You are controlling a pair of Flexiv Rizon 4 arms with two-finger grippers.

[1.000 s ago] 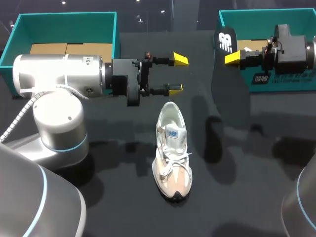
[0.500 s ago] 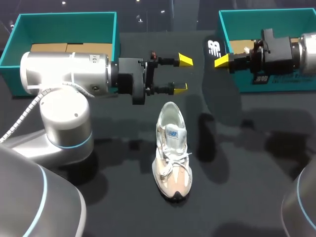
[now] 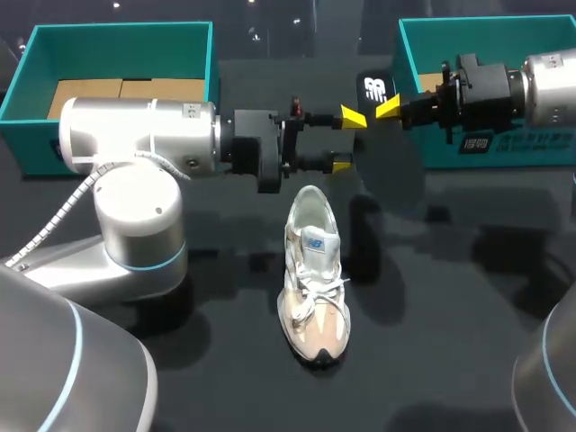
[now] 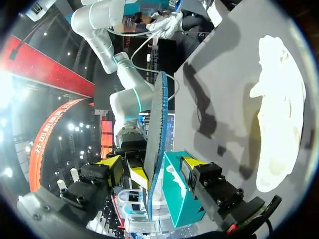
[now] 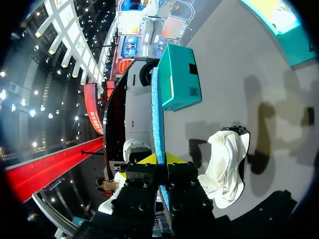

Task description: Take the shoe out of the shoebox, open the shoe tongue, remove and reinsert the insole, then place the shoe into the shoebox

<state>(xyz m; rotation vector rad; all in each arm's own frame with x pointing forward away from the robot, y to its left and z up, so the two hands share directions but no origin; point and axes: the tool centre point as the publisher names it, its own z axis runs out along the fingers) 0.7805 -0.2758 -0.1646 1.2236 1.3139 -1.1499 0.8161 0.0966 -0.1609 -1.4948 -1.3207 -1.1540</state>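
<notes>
Dark matte tabletop (image 3: 450,297), crossed by soft shadows of both arms. Near its middle, lying flat with heel toward 12 o'clock and toe toward 6 o'clock: white and beige laced sneaker (image 3: 313,270), untouched by either arm.

At 12 o'clock of the sneaker, raised above the surface: thin black foam insole with a white logo (image 3: 376,87), held roughly flat. Pinched at one end by the right gripper (image 3: 387,108), clenched on it, reaching in from 3 o'clock. Meeting it from 9 o'clock: left gripper (image 3: 346,139), fingers still parted and closing.

From the left wrist: insole (image 4: 157,144) edge-on, blue-textured, extending between the parted fingers of the left gripper (image 4: 152,163) with a gap on each side; sneaker (image 4: 279,114) beside it on the grey surface.

From the right wrist: insole (image 5: 157,114) running straight ahead out of the right gripper (image 5: 159,162); sneaker (image 5: 224,164) beside and below.

At 10 o'clock of the table: left teal box (image 3: 117,31), open, holding brown cardboard pieces (image 3: 90,88). At 2 o'clock: right teal box (image 3: 486,40), open, behind the right arm.
</notes>
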